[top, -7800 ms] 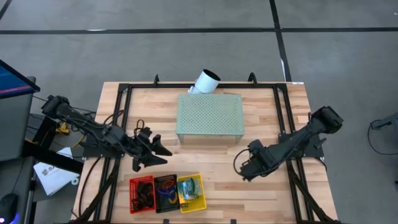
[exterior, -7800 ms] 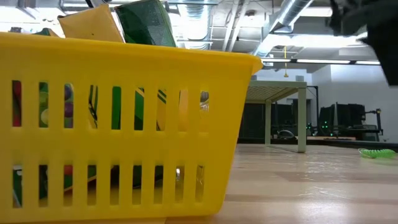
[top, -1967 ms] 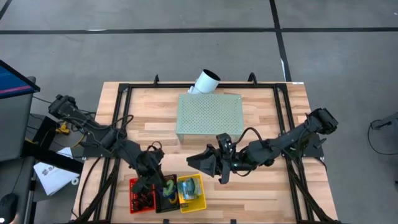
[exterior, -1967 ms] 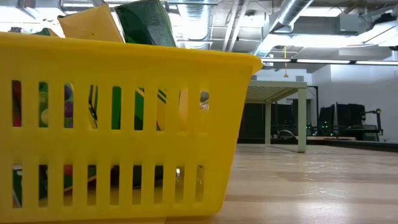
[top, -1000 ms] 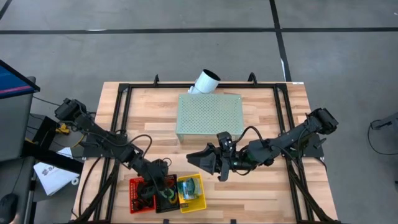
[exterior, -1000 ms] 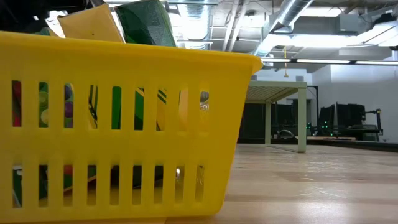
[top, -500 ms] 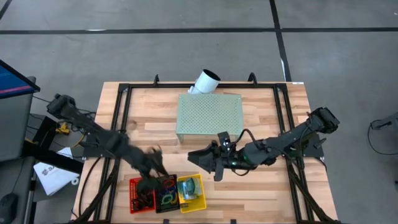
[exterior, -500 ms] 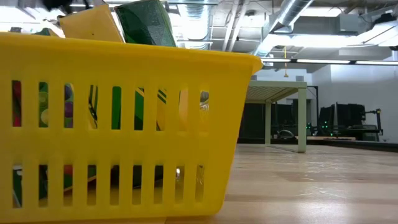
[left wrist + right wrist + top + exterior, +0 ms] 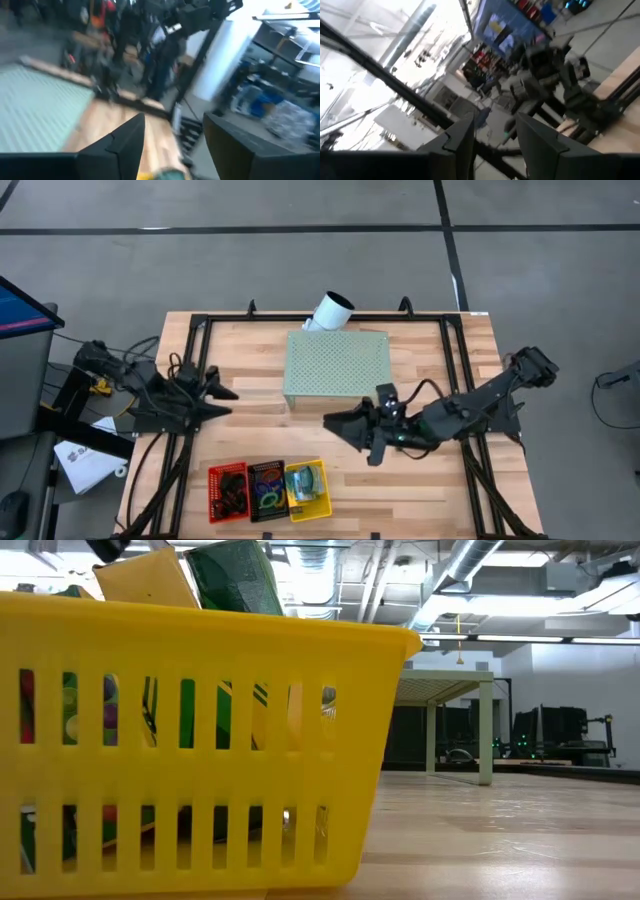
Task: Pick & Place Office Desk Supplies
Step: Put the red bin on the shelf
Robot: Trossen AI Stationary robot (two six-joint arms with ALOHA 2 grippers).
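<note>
Standing tilted in yellow basket (image 9: 200, 730), crayon boxes (image 9: 235, 578), long axes upward-left

The left arm reaches in from the table's left edge, its left gripper (image 9: 222, 401) over the left side of the table with the two fingers spread apart and nothing between them. The right arm stretches in high from the right edge toward the middle, and its right gripper (image 9: 340, 427) hangs there with fingers parted, likewise empty.
</note>
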